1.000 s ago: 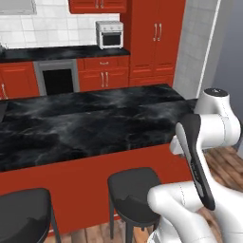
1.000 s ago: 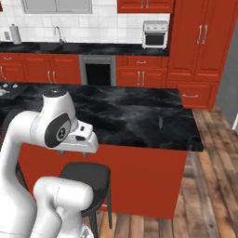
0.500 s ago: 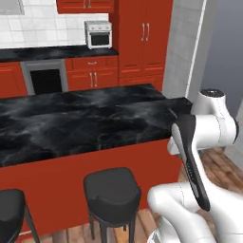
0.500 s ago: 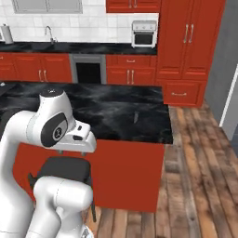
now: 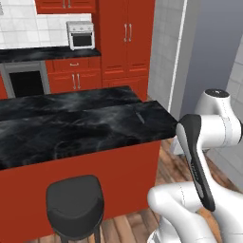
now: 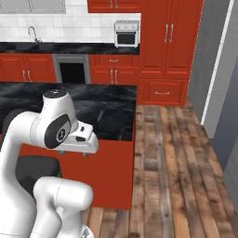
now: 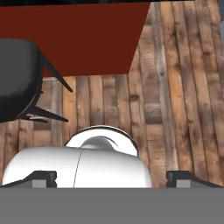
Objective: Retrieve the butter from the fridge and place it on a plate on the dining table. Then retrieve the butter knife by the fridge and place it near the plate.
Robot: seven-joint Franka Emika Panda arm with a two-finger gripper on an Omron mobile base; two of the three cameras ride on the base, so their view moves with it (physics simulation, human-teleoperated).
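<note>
I have the long island desk (image 5: 80,124) with its black, white-veined marble top and plain red sides in front of me; its near corner sits just ahead of my arm in the left base view, and in the right base view (image 6: 111,111) it runs off to the left behind the arm. A small dark elongated item (image 5: 139,117) lies flat on the marble near the desk's right end; I cannot tell what it is. A plain grey wall (image 5: 209,52) stands beyond the desk's right end, past a white tiled wall strip; in the right base view (image 6: 218,69) it rises at the far right edge, above the plank floor.

My hand (image 7: 111,178) points down at the floor. Its two dark fingertips (image 7: 40,178) stand spread as wide as they go, one at each lower corner of the hand view, and nothing lies between them or touches them: the hand is released and carries nothing.

Under it is brown wooden plank flooring (image 7: 175,87), with the red side panel of the desk (image 7: 83,37) across the top of the hand view. A round black-seated stool with thin dark legs (image 5: 75,204) stands tucked against the desk's red side, just left of my arm; from the hand camera it sits at the left edge (image 7: 17,76).

Farther back, red cabinets (image 5: 126,38) line the wall, with a small white oven-like appliance (image 5: 80,35) on a black-topped counter (image 5: 42,54), and a dark open recess (image 5: 26,81) below it.
</note>
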